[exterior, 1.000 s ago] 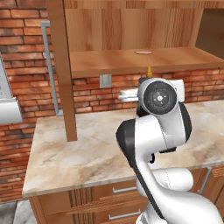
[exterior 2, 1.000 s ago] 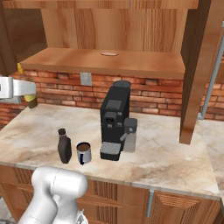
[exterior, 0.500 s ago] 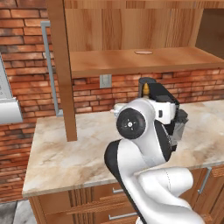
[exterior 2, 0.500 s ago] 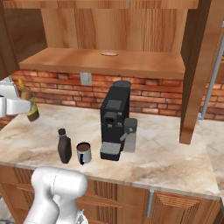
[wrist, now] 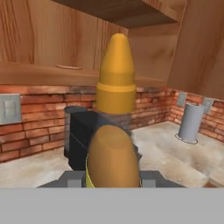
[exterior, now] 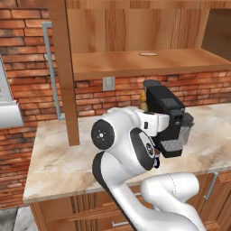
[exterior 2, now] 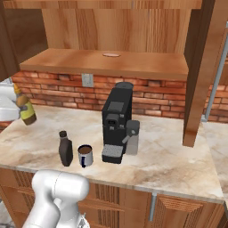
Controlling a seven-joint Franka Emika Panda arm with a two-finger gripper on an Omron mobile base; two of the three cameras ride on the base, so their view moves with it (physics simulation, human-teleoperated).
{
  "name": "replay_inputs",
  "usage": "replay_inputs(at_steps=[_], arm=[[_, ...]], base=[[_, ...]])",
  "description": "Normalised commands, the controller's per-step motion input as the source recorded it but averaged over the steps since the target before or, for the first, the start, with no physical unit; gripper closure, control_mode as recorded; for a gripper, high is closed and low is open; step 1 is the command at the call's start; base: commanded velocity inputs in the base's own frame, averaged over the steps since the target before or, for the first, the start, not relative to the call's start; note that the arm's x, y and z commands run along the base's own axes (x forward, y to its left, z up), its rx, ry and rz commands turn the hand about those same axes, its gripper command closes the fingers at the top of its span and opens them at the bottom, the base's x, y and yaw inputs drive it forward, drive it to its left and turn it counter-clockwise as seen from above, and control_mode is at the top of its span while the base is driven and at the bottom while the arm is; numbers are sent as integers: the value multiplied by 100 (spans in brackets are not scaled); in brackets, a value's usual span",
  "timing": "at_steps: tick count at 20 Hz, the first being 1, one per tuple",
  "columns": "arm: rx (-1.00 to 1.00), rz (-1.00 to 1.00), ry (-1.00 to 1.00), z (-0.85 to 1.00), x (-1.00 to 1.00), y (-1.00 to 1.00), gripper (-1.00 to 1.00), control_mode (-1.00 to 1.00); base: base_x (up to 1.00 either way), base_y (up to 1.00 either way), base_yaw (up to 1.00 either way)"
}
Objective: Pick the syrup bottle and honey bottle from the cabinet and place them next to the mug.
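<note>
The honey bottle (exterior 2: 26,109), amber with a pointed yellow nozzle (wrist: 116,64), hangs above the counter's left end with my gripper (exterior 2: 18,108) shut on its body. In the hand view its amber body (wrist: 111,158) rises between my fingertips. The syrup bottle (exterior 2: 65,149), dark brown with a black cap, stands upright on the counter right beside the white mug (exterior 2: 84,156). The held bottle is well to the left of and behind those two. The cabinet's shelf (exterior 2: 107,63) is above, bare but for a small flat disc (exterior 2: 111,54). In the left base view the nozzle tip (exterior: 143,96) peeks over my arm.
A black coffee machine (exterior 2: 116,123) stands just right of the mug. The cabinet's wooden side post (exterior 2: 199,75) comes down to the counter at the right. A grey cylinder (wrist: 191,122) stands on the far counter. A brick wall with an outlet (exterior 2: 87,80) backs the counter.
The hand has come down from shelf height with the honey bottle, and the arm's elbow has swung down and to the left. The syrup bottle and the mug have not moved.
</note>
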Motion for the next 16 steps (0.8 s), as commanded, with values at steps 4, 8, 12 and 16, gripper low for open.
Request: replay_inputs(at_steps=[4,8,12,16], arm=[[2,-18,-4,-8,3,17,100,-100],[9,-14,-13,-6,-1,9,100,-100],[7,-3,-9,-36,-19,0,100,-100],[4,0,-1,-33,-10,0,100,-100]], base=[[0,0,0],[0,0,0],[0,0,0],[0,0,0]])
